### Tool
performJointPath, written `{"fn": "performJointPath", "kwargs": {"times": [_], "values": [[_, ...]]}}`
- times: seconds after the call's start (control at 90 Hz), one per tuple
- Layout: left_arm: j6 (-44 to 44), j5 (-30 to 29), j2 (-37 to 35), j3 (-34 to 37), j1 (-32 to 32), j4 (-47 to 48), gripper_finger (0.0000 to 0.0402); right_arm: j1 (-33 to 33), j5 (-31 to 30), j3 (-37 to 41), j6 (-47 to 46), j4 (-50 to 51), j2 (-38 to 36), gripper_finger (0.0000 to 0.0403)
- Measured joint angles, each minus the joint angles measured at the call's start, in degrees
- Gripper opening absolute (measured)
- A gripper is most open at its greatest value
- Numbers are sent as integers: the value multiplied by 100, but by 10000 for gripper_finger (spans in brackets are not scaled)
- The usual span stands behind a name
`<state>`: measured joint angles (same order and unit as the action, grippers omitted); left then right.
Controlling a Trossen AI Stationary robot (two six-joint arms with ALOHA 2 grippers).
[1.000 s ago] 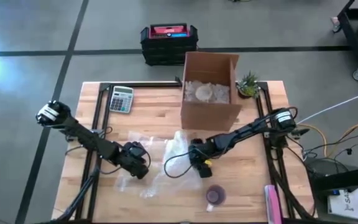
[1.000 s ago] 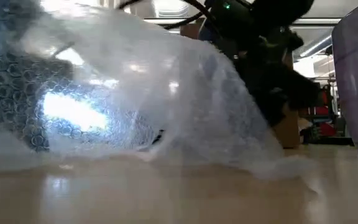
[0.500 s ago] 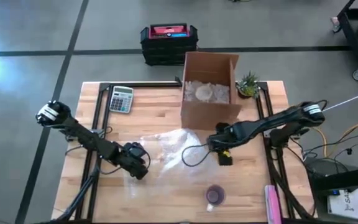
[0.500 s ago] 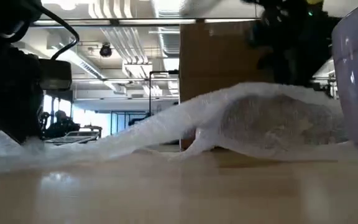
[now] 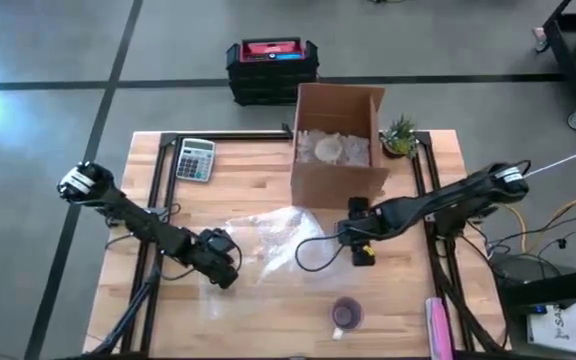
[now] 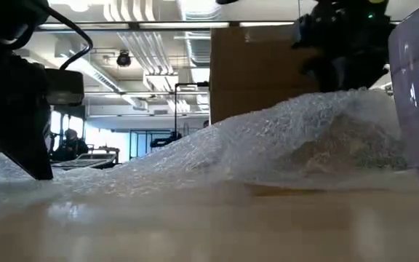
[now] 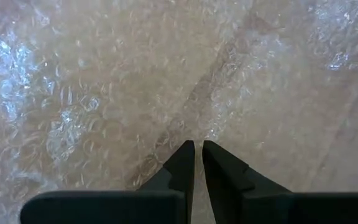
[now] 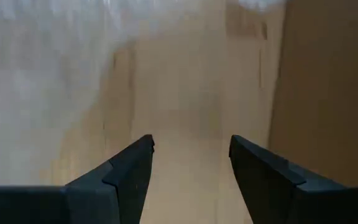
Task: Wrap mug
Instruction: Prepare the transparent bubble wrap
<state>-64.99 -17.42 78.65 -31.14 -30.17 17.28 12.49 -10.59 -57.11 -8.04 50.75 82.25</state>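
On a wooden table (image 5: 258,180) beside a cardboard box (image 5: 338,140), a sheet of bubble wrap (image 5: 268,240) lies spread between two robot arms. The left gripper (image 7: 197,149) pins the sheet's left part, its fingers pressed together on the plastic. The right gripper (image 8: 191,146) hovers near the sheet's right edge in front of the box, fingers wide apart and holding nothing. The purple mug (image 5: 346,315) stands close to the wrap, near the table's front edge. The step in hand appears to be flattening the sheet; doing it well likely means keeping the left side anchored while the mug is brought onto the wrap's middle, without bunching the plastic.
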Motion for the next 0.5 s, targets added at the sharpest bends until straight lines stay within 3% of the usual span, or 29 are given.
{"fn": "performJointPath", "kwargs": {"times": [0.122,0.289,0.5], "values": [[1,0,0,0,0,-38,20,0,6,568,109,-533,-46,199],[2,1,0,0,0,-74,20,0,403,1308,156,-3098,262,199],[0,1,0,0,0,-124,20,2,1009,1293,316,-6266,891,199]]}}
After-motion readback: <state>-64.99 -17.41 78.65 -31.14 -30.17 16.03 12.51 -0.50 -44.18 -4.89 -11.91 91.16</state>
